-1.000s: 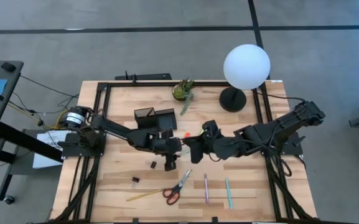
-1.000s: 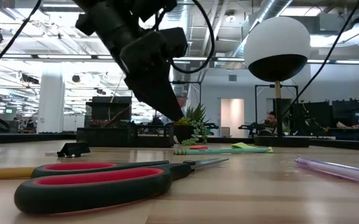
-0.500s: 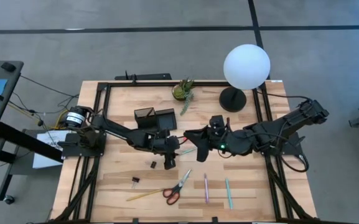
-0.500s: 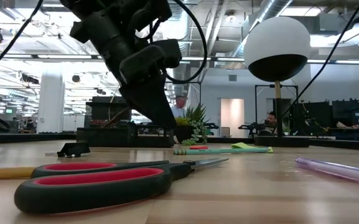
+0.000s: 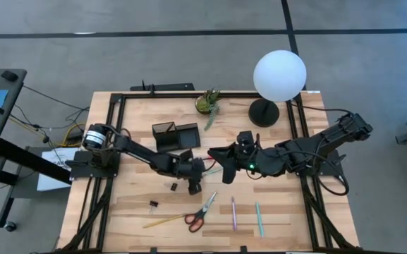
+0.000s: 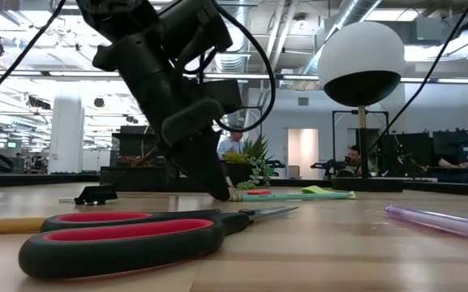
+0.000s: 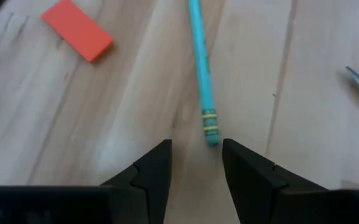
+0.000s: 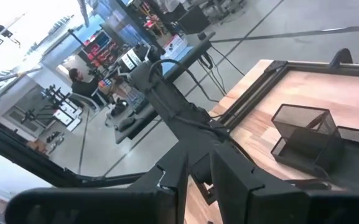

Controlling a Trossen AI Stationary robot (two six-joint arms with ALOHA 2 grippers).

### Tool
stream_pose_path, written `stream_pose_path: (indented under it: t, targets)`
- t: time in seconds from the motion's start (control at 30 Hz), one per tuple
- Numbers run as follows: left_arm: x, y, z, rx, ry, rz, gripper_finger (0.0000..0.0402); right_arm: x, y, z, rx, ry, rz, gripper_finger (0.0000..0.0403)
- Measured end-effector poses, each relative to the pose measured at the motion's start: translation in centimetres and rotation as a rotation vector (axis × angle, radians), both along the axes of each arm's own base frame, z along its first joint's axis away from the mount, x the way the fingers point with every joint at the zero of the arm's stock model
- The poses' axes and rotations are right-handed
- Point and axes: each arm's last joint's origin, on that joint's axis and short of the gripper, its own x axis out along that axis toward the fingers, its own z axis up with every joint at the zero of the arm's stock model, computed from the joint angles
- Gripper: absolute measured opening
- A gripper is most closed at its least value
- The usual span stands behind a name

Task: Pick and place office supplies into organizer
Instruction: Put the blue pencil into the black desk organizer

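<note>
My left gripper [image 7: 195,165] is open and low over the table, slanting down. Its fingertips stand either side of the space just short of the banded end [image 7: 210,129] of a teal pencil [image 7: 200,68], which lies flat on the wood. In the low view that gripper [image 6: 220,191] comes down beside the pencil [image 6: 290,195]. An orange eraser [image 7: 76,37] lies on the table beyond. The black organizer [image 5: 175,134] stands toward the table's far side. My right gripper [image 5: 214,152] hangs raised, about level, over the table's middle.
Red-handled scissors [image 5: 202,210], a yellow pencil [image 5: 162,221], a purple pen [image 5: 233,212], a teal pen [image 5: 259,219] and two black clips [image 5: 173,187] [image 5: 152,205] lie toward the near edge. A potted plant [image 5: 207,102] and the globe lamp [image 5: 279,75] stand at the far edge.
My left gripper has sunk toward the table, rolling a little, and its tips now stand close to the teal pencil's end. My right gripper has risen and tipped up toward level over the table's middle.
</note>
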Motion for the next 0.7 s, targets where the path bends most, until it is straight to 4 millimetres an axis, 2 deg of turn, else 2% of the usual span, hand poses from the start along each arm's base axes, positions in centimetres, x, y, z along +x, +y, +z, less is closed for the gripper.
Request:
stream_pose_path:
  t: [0.4,0.7]
  targets:
    - [0.3,0.2,-0.7,0.008,0.003,0.022,0.0130,0.0,0.0,0.0,0.000,0.001,0.001,0.0061]
    - [0.8,0.2,-2.4,-0.019,0.014,0.002,0.0037,0.0,0.0,-0.1,-0.004,0.008,0.002,0.0061]
